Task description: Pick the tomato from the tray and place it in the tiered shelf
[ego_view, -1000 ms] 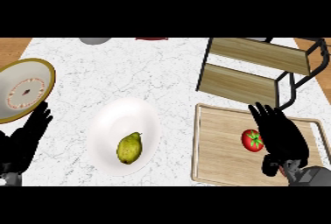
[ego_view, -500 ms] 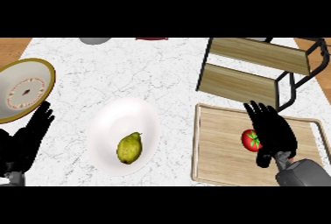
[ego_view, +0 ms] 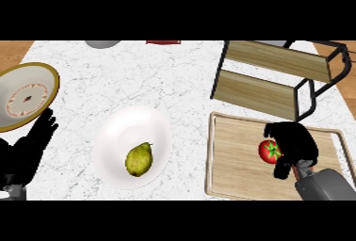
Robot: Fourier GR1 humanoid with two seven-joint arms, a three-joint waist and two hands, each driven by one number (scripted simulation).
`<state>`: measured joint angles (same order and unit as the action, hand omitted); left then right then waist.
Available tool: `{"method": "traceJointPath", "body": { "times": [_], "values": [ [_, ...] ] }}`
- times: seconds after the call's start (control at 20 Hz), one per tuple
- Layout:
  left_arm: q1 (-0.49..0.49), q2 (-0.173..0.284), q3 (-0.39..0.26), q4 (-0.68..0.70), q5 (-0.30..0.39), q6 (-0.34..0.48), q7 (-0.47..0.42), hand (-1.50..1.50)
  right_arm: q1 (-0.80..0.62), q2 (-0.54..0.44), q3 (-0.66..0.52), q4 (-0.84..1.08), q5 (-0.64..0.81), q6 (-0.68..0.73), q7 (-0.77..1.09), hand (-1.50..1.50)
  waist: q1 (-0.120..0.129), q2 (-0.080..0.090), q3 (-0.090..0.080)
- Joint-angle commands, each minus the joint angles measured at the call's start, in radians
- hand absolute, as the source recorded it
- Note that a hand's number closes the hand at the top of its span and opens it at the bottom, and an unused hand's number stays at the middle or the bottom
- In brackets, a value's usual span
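Tomato (ego_view: 270, 150), red with a green stem star, lies on the wooden tray (ego_view: 236, 164), touching the inner side of the right hand (ego_view: 295, 143). That hand sits over the tray with its fingers curled down and around the tomato's far and right sides, the thumb hanging below it; the fruit's left half shows clear of the black fingers. Whether the tomato is off the wood cannot be told. The grey forearm runs from the hand toward the view's lower right corner.

Beyond the right hand, just past the tray's far edge, stands the tiered shelf (ego_view: 278, 75), a black frame with two slanted wooden boards, one above the other.

To the left of the right hand, well apart from the tray, a white plate (ego_view: 115, 136) carries a yellow-green pear (ego_view: 139, 159) near its lower middle.

Left hand (ego_view: 28, 150) rests at the view's left edge, fingers straight and pointing up, holding nothing. Just above its fingertips lies a gold-rimmed plate (ego_view: 28, 96) with a patterned centre, tilted, close to the fingers but whether touching cannot be told.

All of it stands on a white marbled counter (ego_view: 146, 70).
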<state>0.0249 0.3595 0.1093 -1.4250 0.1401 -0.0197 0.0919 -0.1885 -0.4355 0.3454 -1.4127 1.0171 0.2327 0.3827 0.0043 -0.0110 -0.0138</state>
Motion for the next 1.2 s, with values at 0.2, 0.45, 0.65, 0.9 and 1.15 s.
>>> {"method": "traceJointPath", "body": {
  "times": [0.2,0.45,0.65,0.9,1.15],
  "values": [
    [0.017,-0.008,0.016,-0.044,-0.013,-0.007,0.041,0.0,0.009,0.025,0.013,0.084,0.109,-0.089,-0.063,1.5,0.003,0.011,0.014],
    [0.051,-0.045,0.013,-0.043,-0.035,-0.015,0.0,0.0,0.02,0.016,-0.023,-0.004,0.137,-0.112,-0.096,1.5,-0.001,0.01,0.014],
    [-0.004,-0.069,0.002,0.007,-0.073,0.021,0.002,0.0,0.021,0.098,0.012,-0.208,0.119,0.013,0.015,1.5,-0.009,0.009,0.013],
    [-0.005,-0.071,0.0,-0.017,-0.06,0.004,0.013,0.0,-0.096,0.326,0.036,-0.187,0.103,0.003,0.141,1.5,-0.001,0.009,0.014],
    [-0.003,-0.005,0.08,0.03,-0.018,-0.073,-0.032,0.0,-0.033,0.315,0.007,-0.394,0.089,0.049,0.184,1.5,-0.008,0.009,0.013]
  ]
}}
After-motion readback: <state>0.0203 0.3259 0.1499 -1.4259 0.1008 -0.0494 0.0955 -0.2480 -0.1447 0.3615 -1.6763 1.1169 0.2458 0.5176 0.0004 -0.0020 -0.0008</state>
